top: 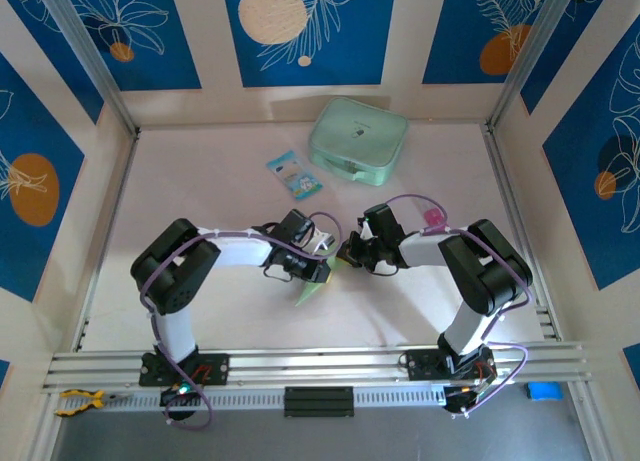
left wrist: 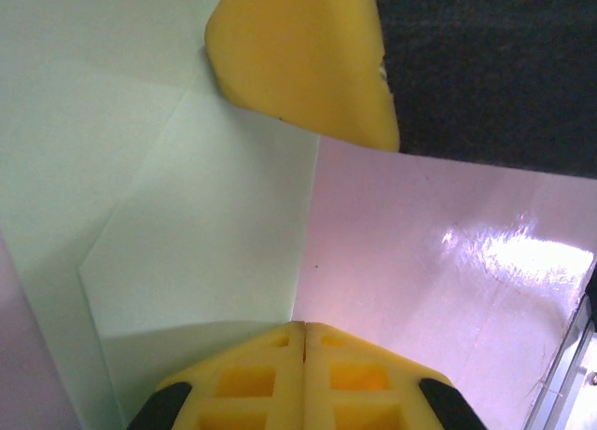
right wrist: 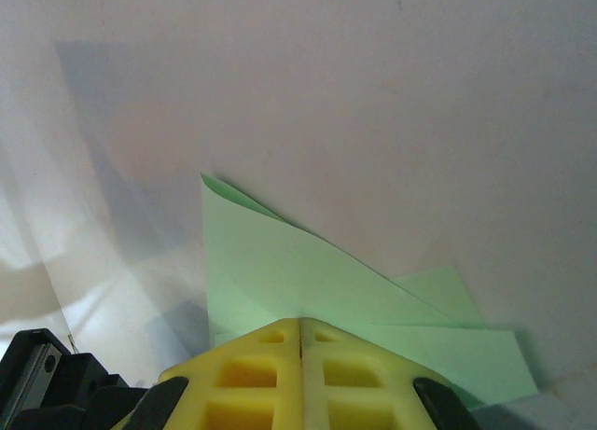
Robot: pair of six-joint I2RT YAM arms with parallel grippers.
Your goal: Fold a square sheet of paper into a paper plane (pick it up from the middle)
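Both arms fold inward, left pincer (top: 318,268) and right pincer (top: 347,253) nearly nose to nose at mid-frame above the tabletop (top: 430,181).
Both pincers are clenched on the paper sheet (top: 312,291), which is between them. Top view: the sheet's long axis runs diagonally and its tip points to the lower left. Left wrist view adds crease lines and the right pincer's finger (left wrist: 298,57) on the sheet at top centre. Right wrist view adds overlapped layers, with a sharp corner pointing to the upper left.
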